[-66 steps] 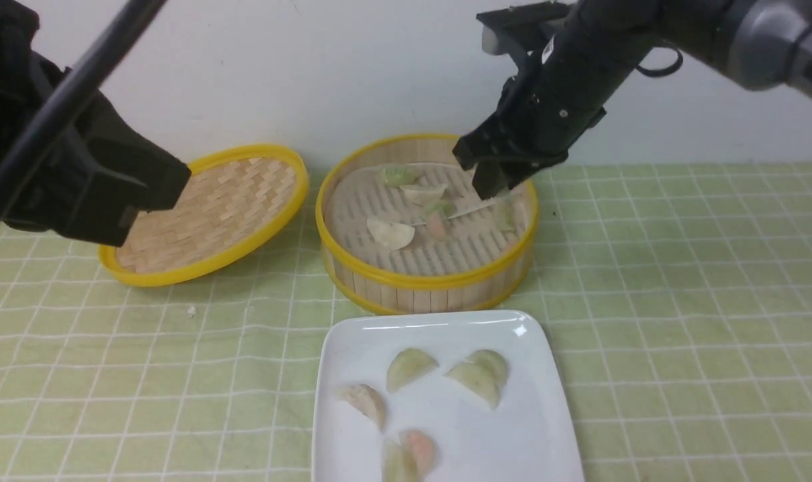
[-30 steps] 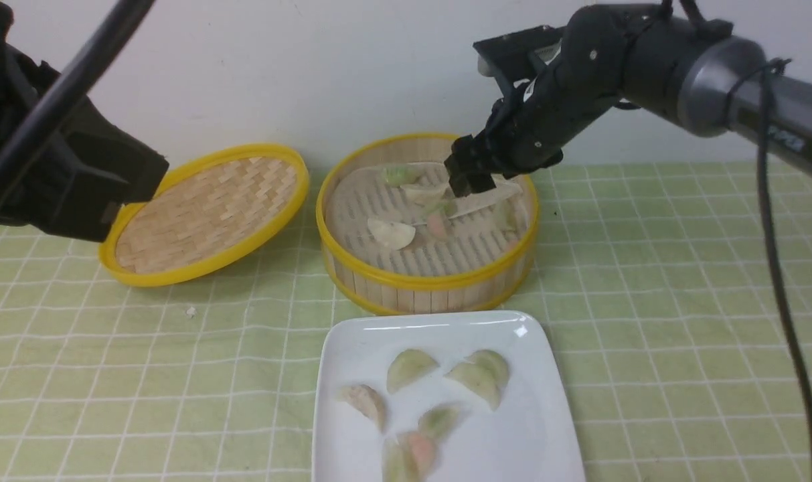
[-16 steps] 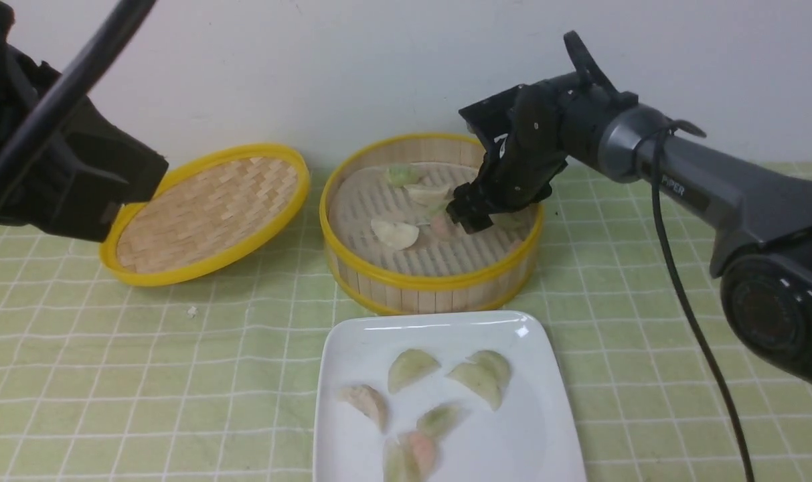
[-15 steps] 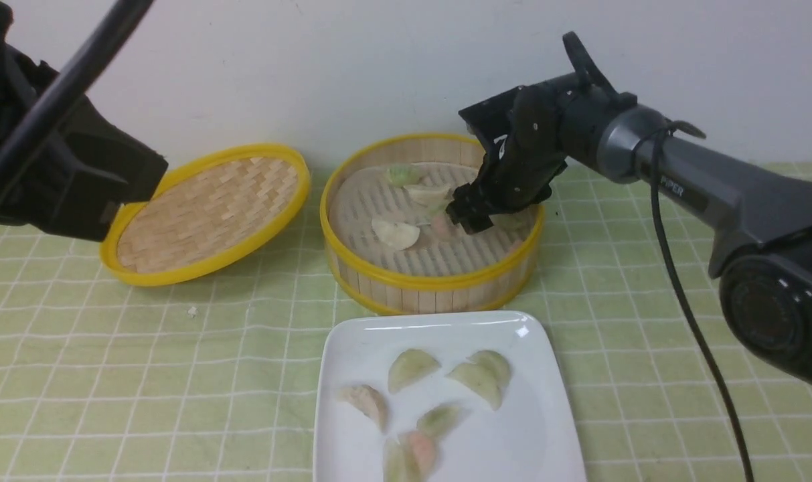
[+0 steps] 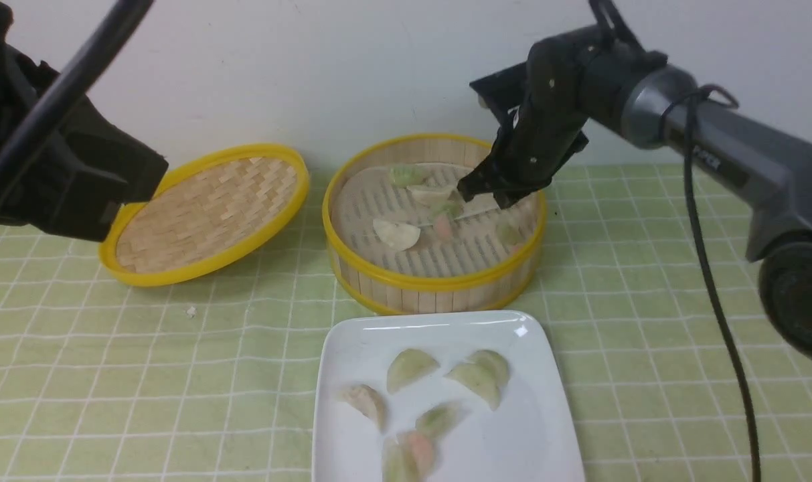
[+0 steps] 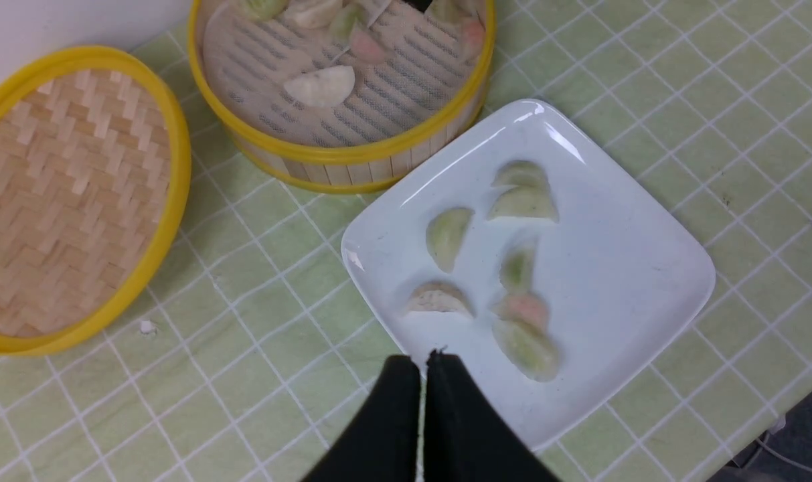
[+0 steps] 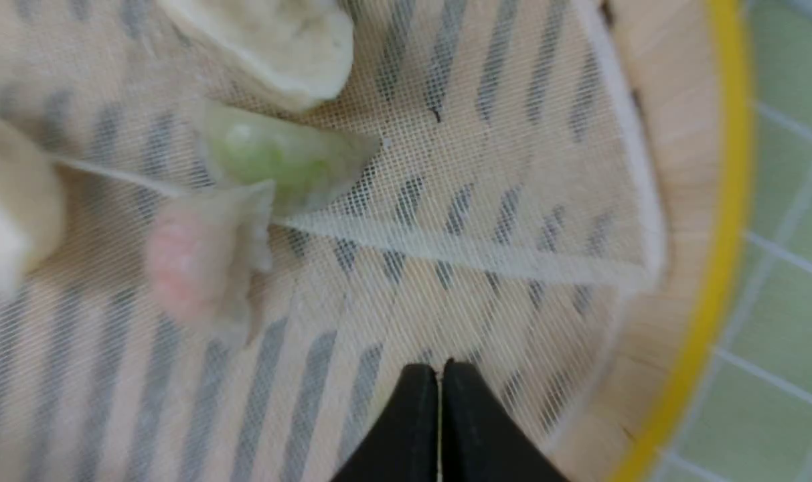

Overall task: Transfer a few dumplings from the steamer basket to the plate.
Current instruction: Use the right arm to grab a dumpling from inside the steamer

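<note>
Right wrist view: your right hand, fingers pressed together on nothing, hangs over the steamer basket, dumplings near it; more lie on the plate. Left hand closed too.

The front view's bottom edge cuts off the near side of the plate and the lowest dumpling. The left arm runs off that view's left edge. The left wrist view crops the far part of the steamer basket and one side of the lid. In the right wrist view a pink dumpling is blurred, and the whitish shape at the edge is probably another.
</note>
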